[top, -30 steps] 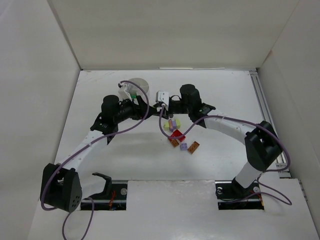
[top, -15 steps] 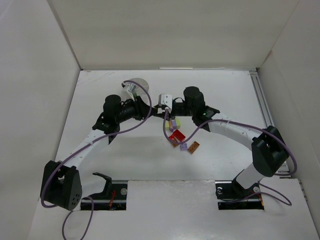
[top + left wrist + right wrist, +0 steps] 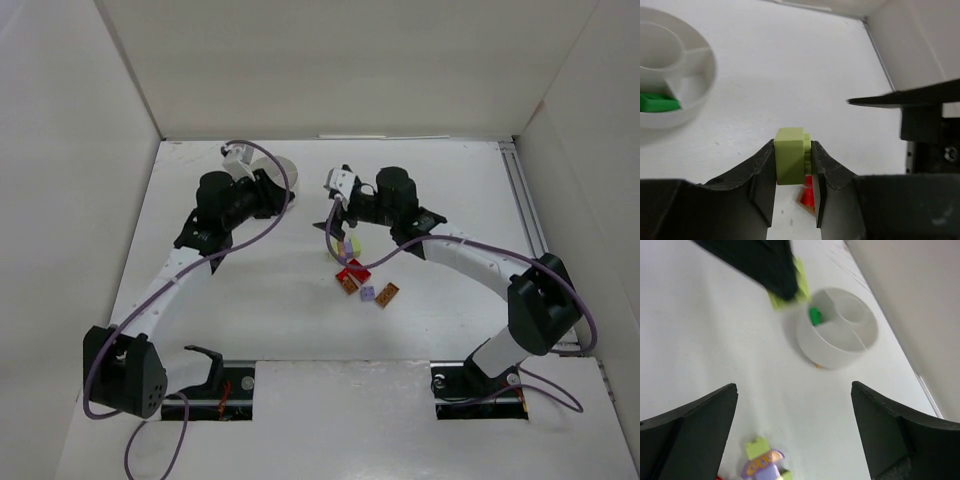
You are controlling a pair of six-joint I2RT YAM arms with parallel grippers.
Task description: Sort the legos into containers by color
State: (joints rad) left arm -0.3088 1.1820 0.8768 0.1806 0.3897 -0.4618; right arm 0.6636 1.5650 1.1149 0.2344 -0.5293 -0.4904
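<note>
Grip: left gripper [image 3: 793, 152] clamps small pale yellow-green plastic brick [image 3: 790, 162]. Round white divided plastic dish [image 3: 700, 95] sits near, ahead-left of claw, green brick [image 3: 657, 102] in one wedge. Right gripper [image 3: 794, 390] gapes empty, farther from dish.

Tally on inspection: white divided dish [image 3: 830, 352], one; green brick [image 3: 657, 102], one; red brick [image 3: 353, 270], one; orange-brown brick [image 3: 387, 294], two; lilac brick [image 3: 367, 293], two; pale yellow-green brick [image 3: 790, 155], at least two. The pile on the tabletop [image 3: 260, 290] is small and tightly packed, so no firmer figure can be given for it.
</note>
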